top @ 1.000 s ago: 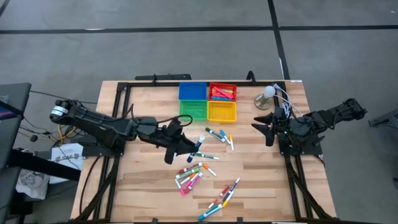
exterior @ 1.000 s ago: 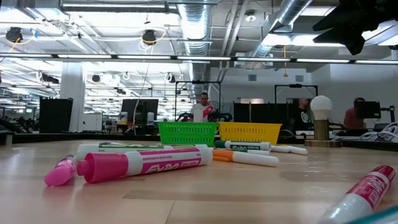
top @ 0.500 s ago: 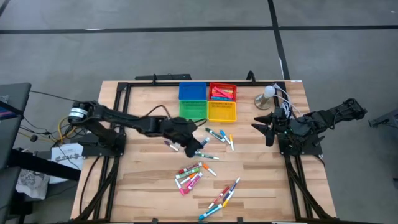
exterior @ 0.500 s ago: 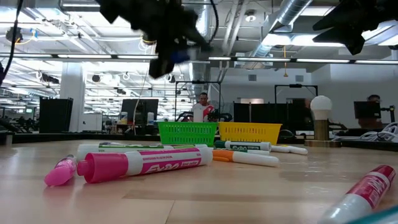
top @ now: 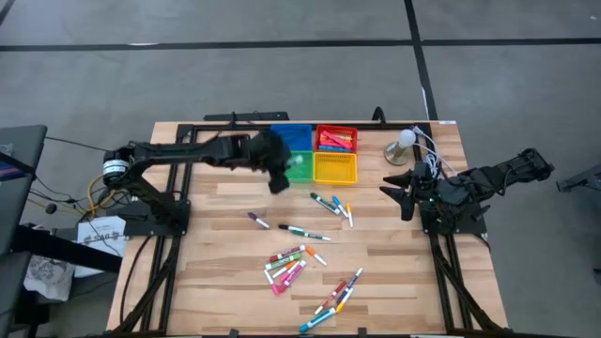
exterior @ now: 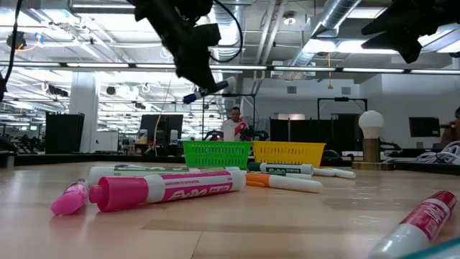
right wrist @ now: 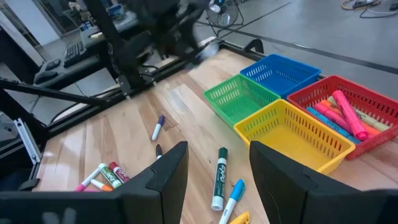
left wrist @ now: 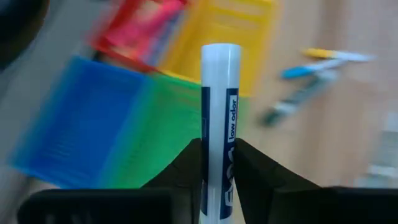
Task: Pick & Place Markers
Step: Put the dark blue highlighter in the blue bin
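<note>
Markers (top: 293, 263) lie loose on the tabletop: nearest its front edge a small bunch with red and blue caps (top: 332, 299), then a cluster of pink, orange and green ones around the middle. Farther in, a purple-capped marker (top: 257, 220) lies alone, a dark-capped one (top: 302, 230) just beside it, and a blue, green and yellow scatter (top: 332, 206) sits short of the trays.

Left gripper (left wrist: 217, 163) hangs above the green tray (top: 299, 171), clamped on a white-barrelled marker (left wrist: 219, 118) with a blue band; the barrel sticks out forward between the fingers (left wrist: 249, 167). Low view shows it raised well off the wood, tilted.

Four trays sit in a square near the back edge: green and yellow tray (top: 335, 169) in front, blue tray (top: 290, 137) and red tray (top: 336, 139) behind. The red one holds several pink and red markers.

Right gripper (top: 393, 189) waits near the right edge, fingers parted, nothing between them. A white-bulbed lamp (top: 405, 141) stands by the back right corner.
</note>
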Robot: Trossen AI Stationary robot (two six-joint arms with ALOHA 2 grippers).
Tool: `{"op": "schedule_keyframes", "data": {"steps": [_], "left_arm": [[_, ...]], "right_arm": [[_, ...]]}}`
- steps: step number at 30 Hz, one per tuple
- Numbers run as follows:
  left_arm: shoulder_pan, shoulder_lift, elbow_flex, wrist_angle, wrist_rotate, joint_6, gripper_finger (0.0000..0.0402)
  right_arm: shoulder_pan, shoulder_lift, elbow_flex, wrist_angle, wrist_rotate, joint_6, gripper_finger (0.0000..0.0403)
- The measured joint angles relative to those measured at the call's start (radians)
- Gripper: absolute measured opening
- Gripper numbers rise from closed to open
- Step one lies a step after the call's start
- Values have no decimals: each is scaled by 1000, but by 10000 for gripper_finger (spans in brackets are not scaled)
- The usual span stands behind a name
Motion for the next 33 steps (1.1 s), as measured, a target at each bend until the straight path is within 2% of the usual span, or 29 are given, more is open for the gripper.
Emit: {"op": "schedule_keyframes", "data": {"steps": [5, 11, 20, 26, 33], "left_arm": [[103, 27, 52, 10, -108, 285, 65], [208, 138, 106, 15, -79, 440, 68], [221, 321, 239, 19, -68, 731, 67], [265, 387, 285, 12, 3, 766, 66], [283, 395, 293, -6, 88, 765, 67]], "right_arm": [[0, 0, 0, 0, 0, 0, 162], [-2, 0, 0, 0, 3, 0, 162], [-2, 0, 0, 0, 31, 0, 162], [-2, 0, 0, 0, 31, 0, 162], [-2, 0, 0, 0, 31, 0, 162]]}}
